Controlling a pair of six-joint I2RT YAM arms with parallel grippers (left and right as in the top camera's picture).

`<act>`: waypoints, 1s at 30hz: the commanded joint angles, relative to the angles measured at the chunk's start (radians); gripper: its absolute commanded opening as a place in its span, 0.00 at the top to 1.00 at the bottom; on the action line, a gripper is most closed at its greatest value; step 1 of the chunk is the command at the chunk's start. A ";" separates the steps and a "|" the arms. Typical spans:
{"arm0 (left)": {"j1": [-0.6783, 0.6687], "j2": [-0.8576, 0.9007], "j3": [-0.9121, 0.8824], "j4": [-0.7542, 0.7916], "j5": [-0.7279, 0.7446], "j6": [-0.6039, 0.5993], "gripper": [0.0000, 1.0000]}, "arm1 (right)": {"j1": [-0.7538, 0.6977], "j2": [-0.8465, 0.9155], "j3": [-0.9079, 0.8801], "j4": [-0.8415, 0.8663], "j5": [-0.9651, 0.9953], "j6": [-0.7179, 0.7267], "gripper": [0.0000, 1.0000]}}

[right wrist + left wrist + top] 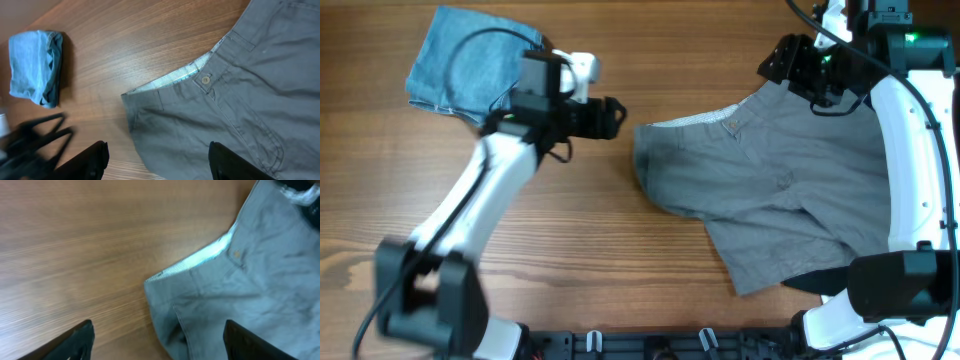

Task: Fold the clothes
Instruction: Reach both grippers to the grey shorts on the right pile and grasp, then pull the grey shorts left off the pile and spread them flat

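Note:
The grey shorts [780,195] lie spread flat at centre-right, with the buttoned waistband and its pale lining toward the top left. They also show in the left wrist view [240,295] and the right wrist view [225,110]. My left gripper [617,112] is open and empty, just left of the waistband corner and above the table [160,345]. My right gripper [782,62] is open and empty over the shorts' upper edge [160,162]. A folded light-blue garment [460,65] lies at the far left and also shows in the right wrist view [35,67]. A black garment [820,280] peeks out under the shorts' lower right.
The wooden table [620,260] shows bare wood between the blue garment and the shorts. My left arm appears blurred at the lower left of the right wrist view [30,137]. The right arm's white links [920,150] run along the right edge.

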 commanded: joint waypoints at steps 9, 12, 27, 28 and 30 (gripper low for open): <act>-0.152 0.355 0.005 0.154 0.022 0.012 0.45 | 0.004 -0.027 0.021 -0.020 -0.002 -0.051 0.27; -0.169 0.399 0.005 0.206 0.022 0.012 0.49 | 0.004 -0.027 0.021 -0.022 -0.002 -0.051 0.27; -0.085 0.359 0.006 0.280 -0.106 -0.018 0.18 | 0.004 -0.027 0.021 -0.034 0.021 -0.077 0.26; -0.086 0.369 0.006 0.299 -0.105 -0.018 0.18 | 0.004 -0.027 0.021 -0.033 0.021 -0.077 0.26; -0.093 0.390 0.006 0.316 -0.090 -0.019 0.20 | 0.004 -0.027 0.021 -0.033 0.021 -0.077 0.26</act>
